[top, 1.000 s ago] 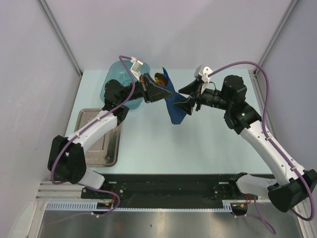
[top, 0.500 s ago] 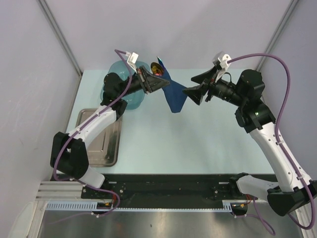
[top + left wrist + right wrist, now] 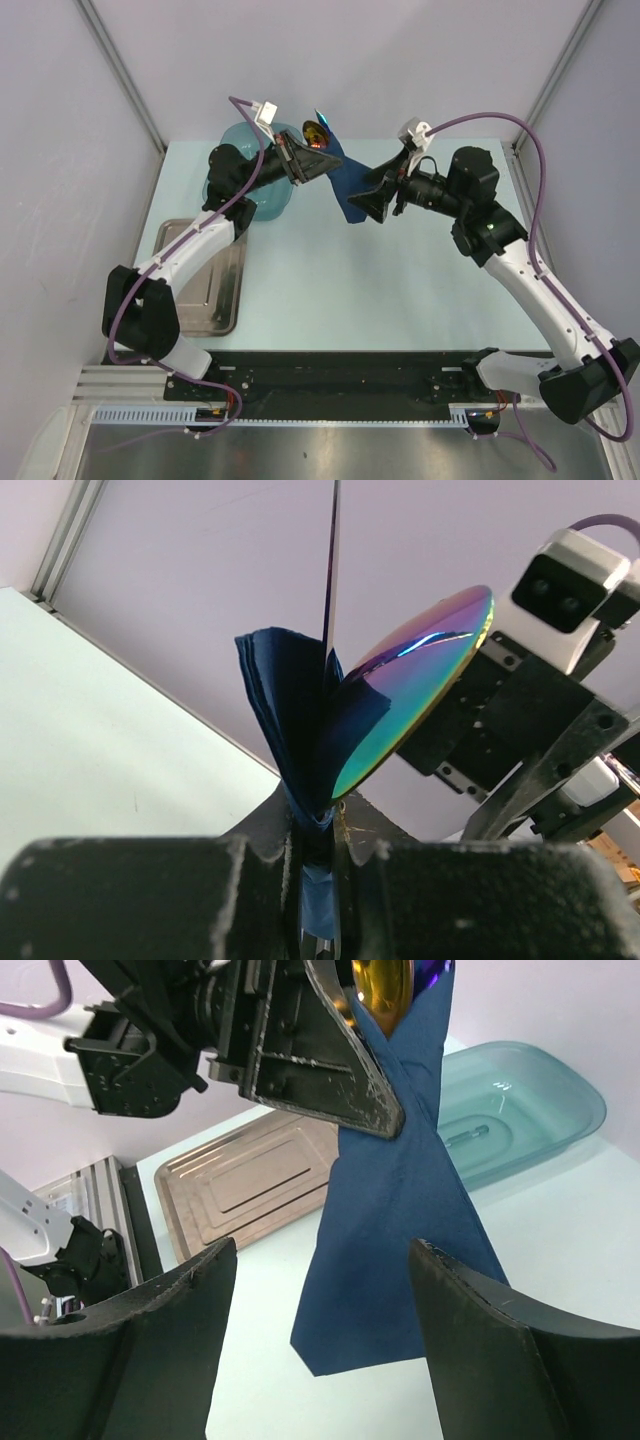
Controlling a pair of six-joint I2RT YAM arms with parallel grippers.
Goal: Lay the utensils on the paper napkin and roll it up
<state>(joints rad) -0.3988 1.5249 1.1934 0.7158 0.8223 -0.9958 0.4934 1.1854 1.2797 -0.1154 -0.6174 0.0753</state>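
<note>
Table (image 3: 330, 280): pale, bare in the middle; near edge cut off by the arm bases.
Tray (image 3: 200, 290): metal, at the left edge, partly covered by the left arm.
Tub (image 3: 268, 198): teal, at the back left; mostly hidden behind the left arm from above, partly hidden behind the napkin from the right wrist (image 3: 530, 1100).
Napkin (image 3: 350, 190): dark navy, held in the air above the back of the table between the two grippers. It is bunched and folded at the top and hangs down as a long, loose tail (image 3: 390, 1250). The lower corner looks clear of the table.
Right gripper (image 3: 372, 205): jaws spread wide with the napkin tail between them; I cannot tell if it touches.
Left gripper (image 3: 312, 162): clamped on the gathered top of the napkin (image 3: 290, 710) with the utensils inside.
Utensils (image 3: 331, 570): wrapped, so handles are hidden and the count is unclear. One thin edge-on piece sticks up.
Spoon (image 3: 420, 670): bowl pokes out of the fold, iridescent on one face and gold on the other (image 3: 385, 985).
</note>
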